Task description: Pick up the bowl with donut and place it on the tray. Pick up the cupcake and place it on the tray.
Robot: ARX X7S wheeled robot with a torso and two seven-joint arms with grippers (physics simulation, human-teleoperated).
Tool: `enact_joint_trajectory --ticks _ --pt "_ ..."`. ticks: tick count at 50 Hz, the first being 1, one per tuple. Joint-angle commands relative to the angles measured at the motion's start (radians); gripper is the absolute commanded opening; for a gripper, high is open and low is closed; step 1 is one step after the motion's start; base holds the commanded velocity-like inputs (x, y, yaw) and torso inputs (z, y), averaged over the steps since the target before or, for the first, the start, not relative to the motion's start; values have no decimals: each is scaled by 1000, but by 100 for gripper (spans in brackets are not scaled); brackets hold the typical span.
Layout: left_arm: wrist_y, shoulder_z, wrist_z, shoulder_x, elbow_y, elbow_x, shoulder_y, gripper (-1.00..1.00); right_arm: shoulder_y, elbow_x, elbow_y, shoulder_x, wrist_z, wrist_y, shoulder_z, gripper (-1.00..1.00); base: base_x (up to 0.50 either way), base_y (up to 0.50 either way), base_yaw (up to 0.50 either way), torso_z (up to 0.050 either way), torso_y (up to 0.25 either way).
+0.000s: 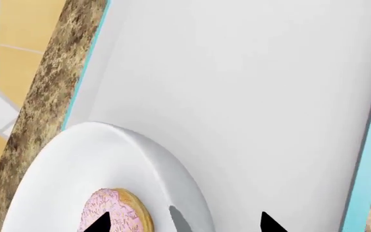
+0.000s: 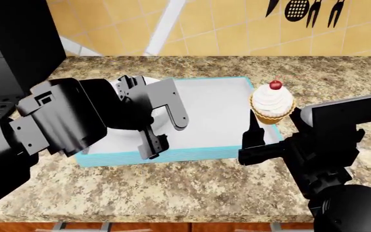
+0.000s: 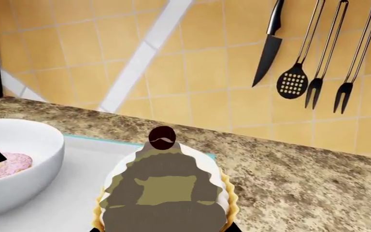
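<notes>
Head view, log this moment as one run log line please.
bowl with donut: on tray | left tool: at bowl rim | cupcake: held by right tool at tray's right edge

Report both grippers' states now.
Left gripper: around the bowl rim; closed or not, cannot be told.
Right gripper: holding the cupcake.

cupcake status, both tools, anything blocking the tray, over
Left tool at the bowl rim, donut inside, bowl over the tray. Right tool at the cupcake, grip unclear. Tray floor beside the bowl unobstructed.
</notes>
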Motion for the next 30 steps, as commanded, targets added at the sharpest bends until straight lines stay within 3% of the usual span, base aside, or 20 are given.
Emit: enact_joint_trajectory --ticks 1,17,30 --pt "-5 -56 -29 -37 50 -33 -3 100 2 -16 0 -1 -13 5 4 -100 0 0 0 0 0" --pt "35 -217 -143 -141 216 -132 50 100 -2 -27 5 -5 -29 -9 7 -100 0 0 0 0 0" --pt "49 -348 -300 -262 436 -255 146 100 -11 -51 10 -15 -54 -32 8 -100 0 0 0 1 1"
